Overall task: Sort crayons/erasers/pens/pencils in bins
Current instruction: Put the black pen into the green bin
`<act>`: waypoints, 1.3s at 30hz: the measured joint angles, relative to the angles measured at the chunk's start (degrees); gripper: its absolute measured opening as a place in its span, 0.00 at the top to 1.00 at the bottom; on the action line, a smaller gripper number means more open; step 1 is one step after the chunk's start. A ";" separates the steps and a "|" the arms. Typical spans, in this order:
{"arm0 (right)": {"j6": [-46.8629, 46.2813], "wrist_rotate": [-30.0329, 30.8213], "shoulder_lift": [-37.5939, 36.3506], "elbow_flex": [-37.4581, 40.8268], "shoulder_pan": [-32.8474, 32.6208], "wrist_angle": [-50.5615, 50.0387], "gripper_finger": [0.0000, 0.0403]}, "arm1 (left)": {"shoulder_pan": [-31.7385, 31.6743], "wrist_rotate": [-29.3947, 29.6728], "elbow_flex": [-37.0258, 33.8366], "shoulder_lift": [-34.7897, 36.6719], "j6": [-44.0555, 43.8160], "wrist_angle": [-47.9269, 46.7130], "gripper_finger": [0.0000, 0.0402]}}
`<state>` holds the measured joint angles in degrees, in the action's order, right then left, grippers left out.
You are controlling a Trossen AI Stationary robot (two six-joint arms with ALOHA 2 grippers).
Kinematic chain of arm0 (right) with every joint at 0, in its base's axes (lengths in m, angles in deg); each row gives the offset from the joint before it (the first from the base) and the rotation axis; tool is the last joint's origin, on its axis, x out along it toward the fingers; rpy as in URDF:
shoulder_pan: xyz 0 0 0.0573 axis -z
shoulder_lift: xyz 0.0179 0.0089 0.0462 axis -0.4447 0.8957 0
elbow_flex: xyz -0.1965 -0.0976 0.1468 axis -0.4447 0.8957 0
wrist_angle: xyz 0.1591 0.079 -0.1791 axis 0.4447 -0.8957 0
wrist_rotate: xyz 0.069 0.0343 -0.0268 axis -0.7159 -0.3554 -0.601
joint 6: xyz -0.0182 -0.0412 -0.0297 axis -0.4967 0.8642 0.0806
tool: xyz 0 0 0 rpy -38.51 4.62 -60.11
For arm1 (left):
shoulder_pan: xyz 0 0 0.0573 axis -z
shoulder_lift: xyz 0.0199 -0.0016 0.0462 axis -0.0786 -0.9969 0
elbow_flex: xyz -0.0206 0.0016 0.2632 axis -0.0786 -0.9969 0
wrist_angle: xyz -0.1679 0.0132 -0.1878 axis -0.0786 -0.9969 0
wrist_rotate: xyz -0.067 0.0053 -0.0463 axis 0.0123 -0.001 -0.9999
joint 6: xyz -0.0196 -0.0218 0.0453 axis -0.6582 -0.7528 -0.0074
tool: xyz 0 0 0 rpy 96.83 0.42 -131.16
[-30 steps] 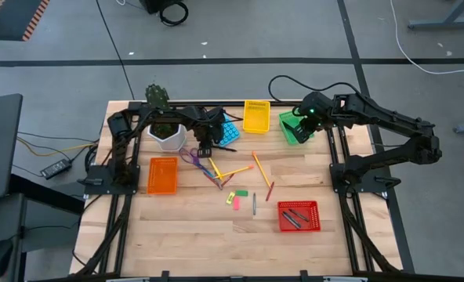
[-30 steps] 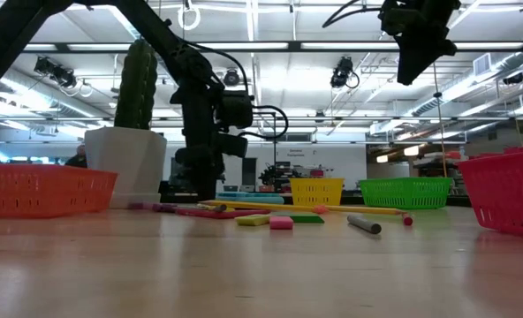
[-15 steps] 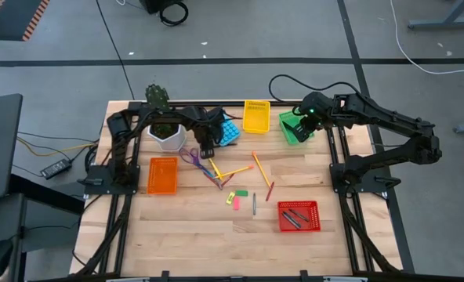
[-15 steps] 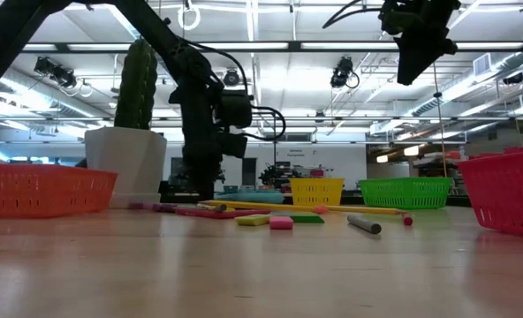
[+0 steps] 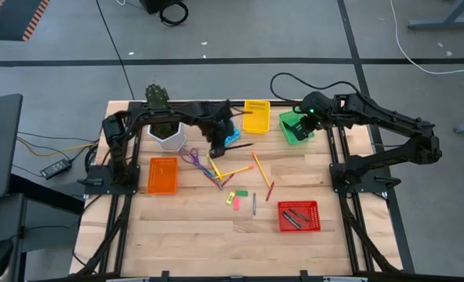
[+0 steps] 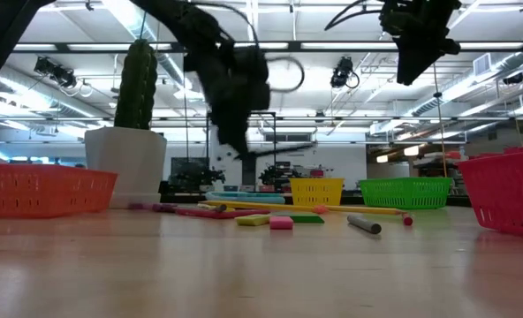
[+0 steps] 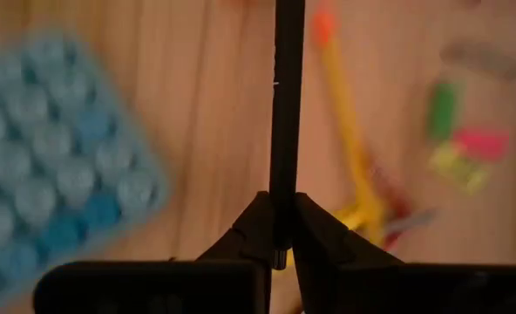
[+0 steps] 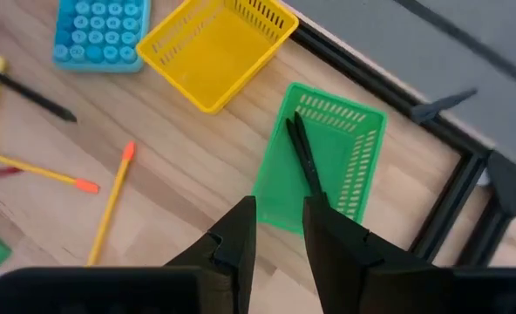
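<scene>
While the left gripper [image 7: 275, 228] pinches a black pen [image 7: 286, 105] by one end, lifted above the table near the blue calculator [image 5: 230, 131], the right gripper [image 8: 280, 220] hangs over the green bin [image 8: 326, 157] with fingers parted, empty (two dark pens lie inside). Pencils [image 5: 261, 168] and erasers [image 5: 234, 197] remain mid-table.

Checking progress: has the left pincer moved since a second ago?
Yes. The left pincer, shut on a black pen, has shifted toward the yellow bin, away from the plant pot.
</scene>
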<state>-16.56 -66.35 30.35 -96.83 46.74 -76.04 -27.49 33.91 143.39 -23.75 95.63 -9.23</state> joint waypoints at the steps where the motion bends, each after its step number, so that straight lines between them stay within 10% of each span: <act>1: -2.63 -0.44 0.01 0.00 -0.02 -0.02 0.74 | 0.13 -0.71 1.55 0.02 -1.09 0.44 0.91; 11: -13.75 -4.27 -8.59 0.00 -0.02 12.86 0.74 | -3.70 -9.84 14.48 0.20 -19.36 9.37 0.93; 23: -15.12 -9.12 -8.74 -0.02 -0.02 33.38 0.69 | -2.73 -16.74 15.06 0.22 -56.36 52.22 0.94; 39: -13.44 -12.61 -5.66 -0.02 -0.28 42.23 0.68 | 1.13 -13.58 15.08 0.26 -58.99 54.17 0.93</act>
<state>-30.00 -78.97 24.69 -96.85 46.46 -33.81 -26.35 20.33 158.46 -23.49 36.65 44.95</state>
